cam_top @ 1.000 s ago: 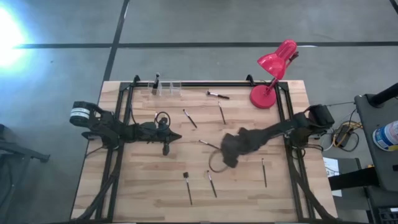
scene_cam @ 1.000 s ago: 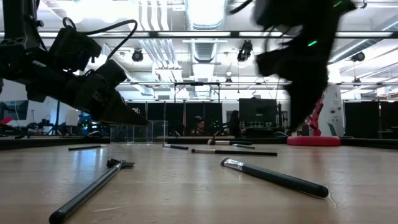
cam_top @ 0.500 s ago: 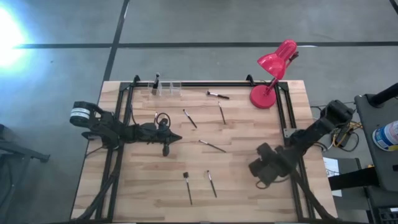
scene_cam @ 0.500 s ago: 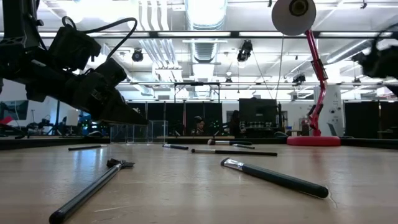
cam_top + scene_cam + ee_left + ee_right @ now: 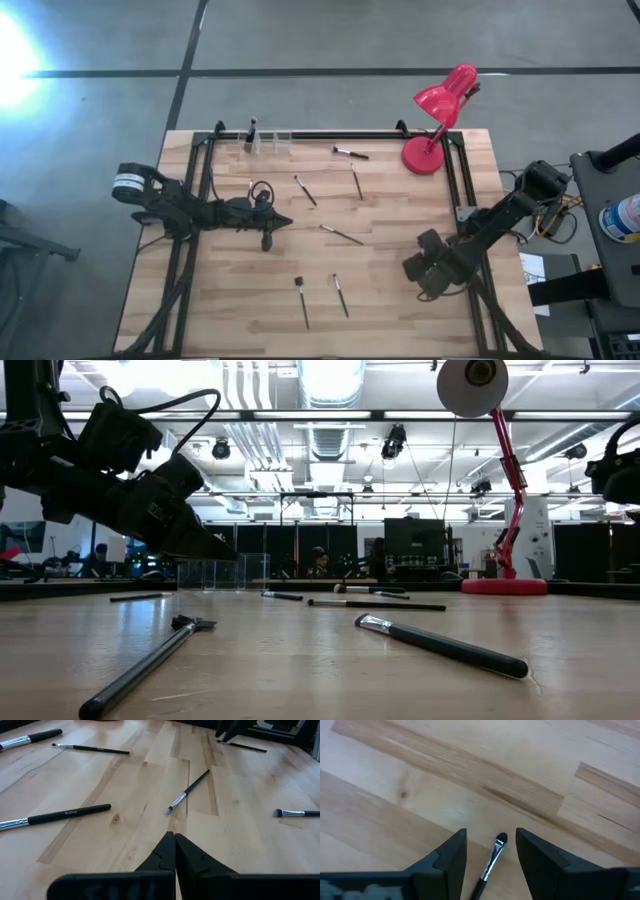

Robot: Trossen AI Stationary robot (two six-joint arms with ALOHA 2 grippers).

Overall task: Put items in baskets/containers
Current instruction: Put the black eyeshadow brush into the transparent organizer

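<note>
Right gripper point(image 5: 490, 855) hangs part open over a brush point(image 5: 492, 857) near the table's right edge point(image 5: 492, 230). Left gripper point(image 5: 175, 851) pinched shut, empty, mid-table over bare wood.

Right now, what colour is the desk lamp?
Red, shade and base alike; the desk lamp shows best in the high view.

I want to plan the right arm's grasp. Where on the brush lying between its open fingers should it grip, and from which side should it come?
Probably the thin dark handle, just behind the metal ferrule, coming straight down from above. The brush lies flat on the wood, lengthwise between the open right gripper fingers, so closing across the shaft should pinch it.
</note>
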